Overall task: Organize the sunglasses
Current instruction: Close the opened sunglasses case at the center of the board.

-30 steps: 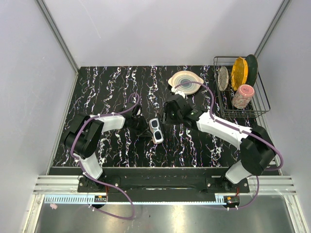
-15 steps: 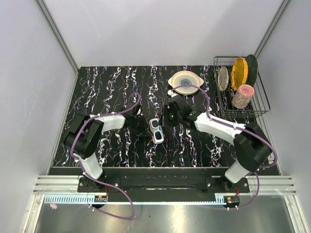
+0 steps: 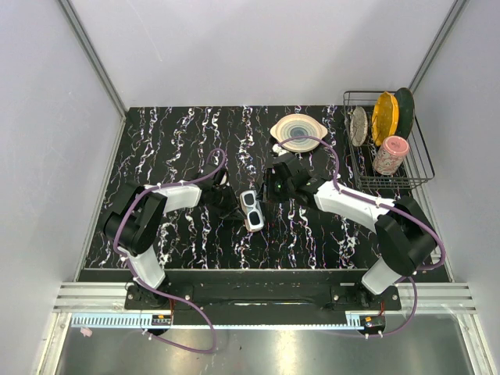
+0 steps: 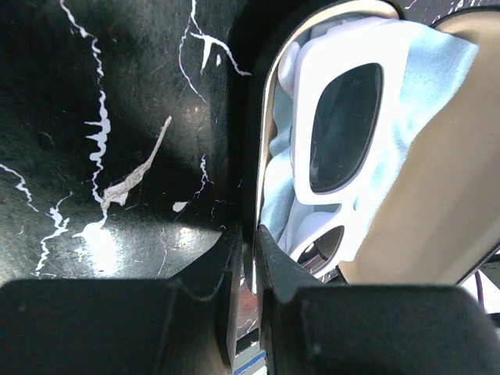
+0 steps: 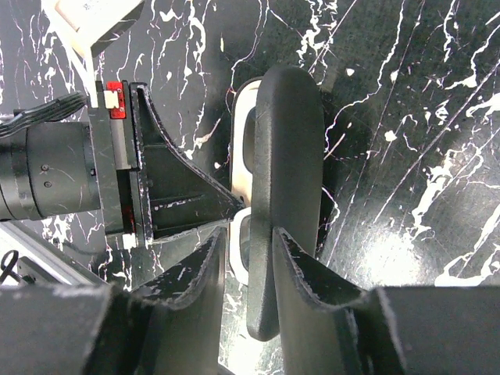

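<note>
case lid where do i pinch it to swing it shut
Its free long rim, mid-length, from above, pinching lining and back: the lid stands half raised over the sunglasses, so that thin edge is exposed.

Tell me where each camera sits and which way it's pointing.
Top external: above and behind the bases, looking down at the table; both arms show.
Left wrist: looking along the left gripper at the sunglasses on a blue cloth in the open case.
Right wrist: looking down past the right gripper at the case's black lid; the left gripper shows.
Shared: both wrist views see the sunglasses.
</note>
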`<action>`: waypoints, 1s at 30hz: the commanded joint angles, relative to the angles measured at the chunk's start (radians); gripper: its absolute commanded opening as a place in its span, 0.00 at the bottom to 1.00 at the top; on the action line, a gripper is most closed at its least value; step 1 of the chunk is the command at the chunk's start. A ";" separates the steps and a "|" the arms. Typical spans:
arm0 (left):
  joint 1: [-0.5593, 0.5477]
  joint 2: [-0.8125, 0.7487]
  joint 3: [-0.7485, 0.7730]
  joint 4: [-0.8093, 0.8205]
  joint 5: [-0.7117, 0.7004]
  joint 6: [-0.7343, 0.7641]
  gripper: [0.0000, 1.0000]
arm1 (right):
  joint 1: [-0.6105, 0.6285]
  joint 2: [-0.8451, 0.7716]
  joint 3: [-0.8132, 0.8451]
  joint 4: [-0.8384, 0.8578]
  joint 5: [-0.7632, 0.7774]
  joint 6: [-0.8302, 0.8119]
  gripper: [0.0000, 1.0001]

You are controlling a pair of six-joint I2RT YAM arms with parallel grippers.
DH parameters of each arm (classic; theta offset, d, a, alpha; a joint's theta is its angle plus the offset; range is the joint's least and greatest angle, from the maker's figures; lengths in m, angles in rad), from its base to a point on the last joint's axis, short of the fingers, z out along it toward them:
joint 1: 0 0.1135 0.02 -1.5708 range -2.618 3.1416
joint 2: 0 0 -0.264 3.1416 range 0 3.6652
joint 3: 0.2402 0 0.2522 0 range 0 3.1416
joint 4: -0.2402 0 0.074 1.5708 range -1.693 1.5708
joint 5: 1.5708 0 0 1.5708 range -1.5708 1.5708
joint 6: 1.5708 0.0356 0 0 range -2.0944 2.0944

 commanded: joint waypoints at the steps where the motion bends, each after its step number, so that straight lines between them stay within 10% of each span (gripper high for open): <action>1: -0.004 -0.024 0.038 0.002 -0.015 0.014 0.14 | -0.008 -0.039 -0.002 0.030 0.027 -0.021 0.36; 30: -0.004 -0.030 0.041 -0.001 -0.016 0.019 0.14 | -0.017 0.105 -0.018 0.049 -0.098 0.014 0.19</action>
